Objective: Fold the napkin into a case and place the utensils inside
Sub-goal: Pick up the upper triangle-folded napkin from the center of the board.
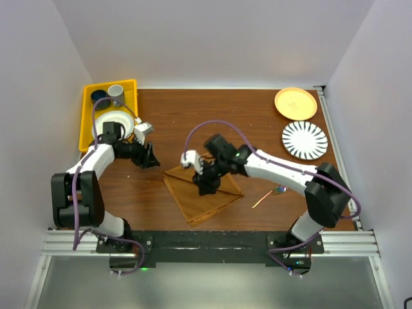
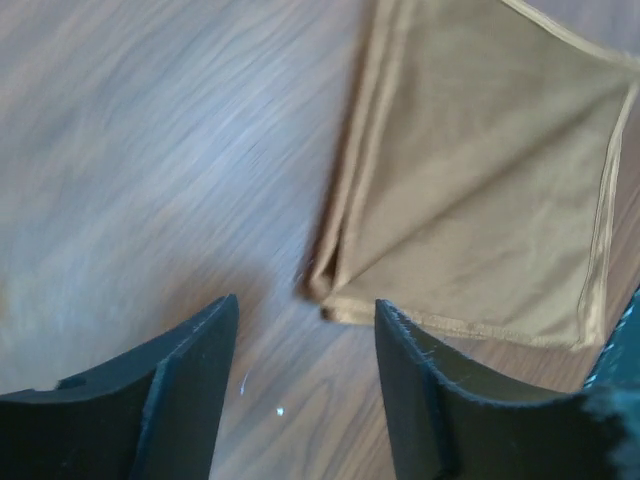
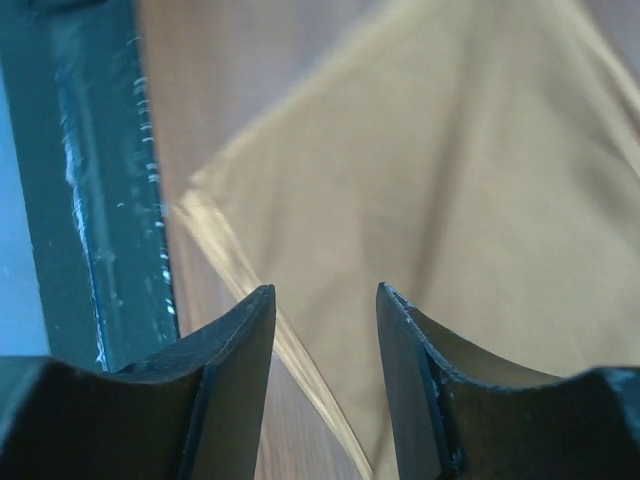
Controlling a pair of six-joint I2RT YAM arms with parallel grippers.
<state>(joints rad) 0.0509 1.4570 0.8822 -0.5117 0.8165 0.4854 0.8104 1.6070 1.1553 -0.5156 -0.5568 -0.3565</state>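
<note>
The rust-brown napkin lies folded flat in layers near the table's front middle. It also shows in the left wrist view and the right wrist view. My right gripper is open and empty, low over the napkin's middle, and its jaws straddle a hemmed edge. My left gripper is open and empty, just left of the napkin's far-left corner; bare wood shows between its jaws. The utensils lie on the table right of the napkin. No case shape is visible.
A yellow bin with cups and a white plate stands at the back left. A yellow plate and a striped plate sit at the back right. The table's dark front rail shows beside the right gripper.
</note>
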